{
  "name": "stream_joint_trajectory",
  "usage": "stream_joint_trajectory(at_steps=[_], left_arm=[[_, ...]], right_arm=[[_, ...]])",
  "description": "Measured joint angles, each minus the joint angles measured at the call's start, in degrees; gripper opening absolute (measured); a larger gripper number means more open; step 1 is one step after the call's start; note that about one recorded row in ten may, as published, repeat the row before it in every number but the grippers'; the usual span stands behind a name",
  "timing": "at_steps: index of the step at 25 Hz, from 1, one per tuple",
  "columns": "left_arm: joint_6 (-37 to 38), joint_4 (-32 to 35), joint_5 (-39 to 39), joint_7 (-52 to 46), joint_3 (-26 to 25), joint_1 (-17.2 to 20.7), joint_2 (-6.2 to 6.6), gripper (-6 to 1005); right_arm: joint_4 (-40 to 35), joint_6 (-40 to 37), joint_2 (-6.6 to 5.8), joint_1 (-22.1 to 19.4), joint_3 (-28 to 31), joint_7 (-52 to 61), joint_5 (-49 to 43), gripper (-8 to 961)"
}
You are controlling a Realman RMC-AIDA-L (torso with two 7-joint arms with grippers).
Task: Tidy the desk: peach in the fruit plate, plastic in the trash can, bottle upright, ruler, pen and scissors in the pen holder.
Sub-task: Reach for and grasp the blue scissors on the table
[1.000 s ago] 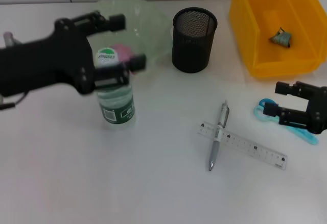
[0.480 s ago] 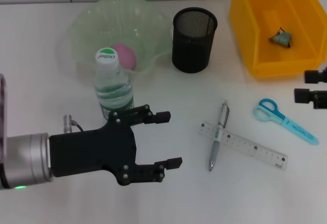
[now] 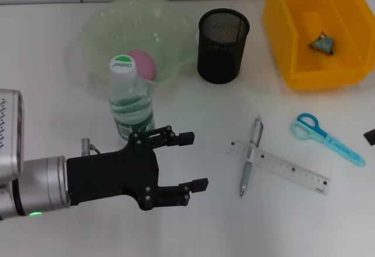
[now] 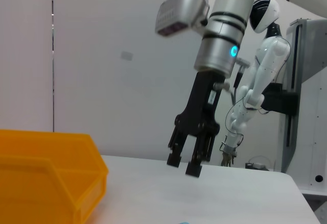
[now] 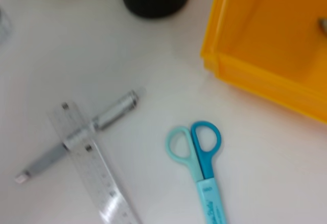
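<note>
One bottle [image 3: 130,102] upright, cap up | ruler [image 3: 278,167] crosses pen [image 3: 251,154] | left end effector [image 3: 188,161] spread, empty

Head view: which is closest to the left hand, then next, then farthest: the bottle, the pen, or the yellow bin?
From the left hand:
1. Bottle, standing just behind it.
2. Pen, out to its right, under the ruler.
3. Yellow bin, far back right corner.

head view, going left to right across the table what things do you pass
left gripper → bottle → fruit plate with the peach → pen holder → pen → ruler → scissors → yellow trash can, right gripper at the far edge
</note>
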Motion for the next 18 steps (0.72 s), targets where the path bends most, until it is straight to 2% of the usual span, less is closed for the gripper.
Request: stream_joint_trajectory(at_steps=[1,5,18], left_arm=[[0.0,0.0,0.0,0.0,0.0,0.0,0.00,786],[-0.2,-0.5,0.0,-0.1,0.0,-0.4,0.05,786],[-0.4,-2.3,0.1,0.1,-0.1,-0.9,0.05,785]], right_arm=[[0.0,0.0,0.00,0.0,0.0,0.0,0.0,743],[1.6,4.3,-0.04,-0.5,-6.0,-1.0,-1.0,739],[11.0,12.5,0.18,1.2,-11.5,-3.2,-1.0,710]])
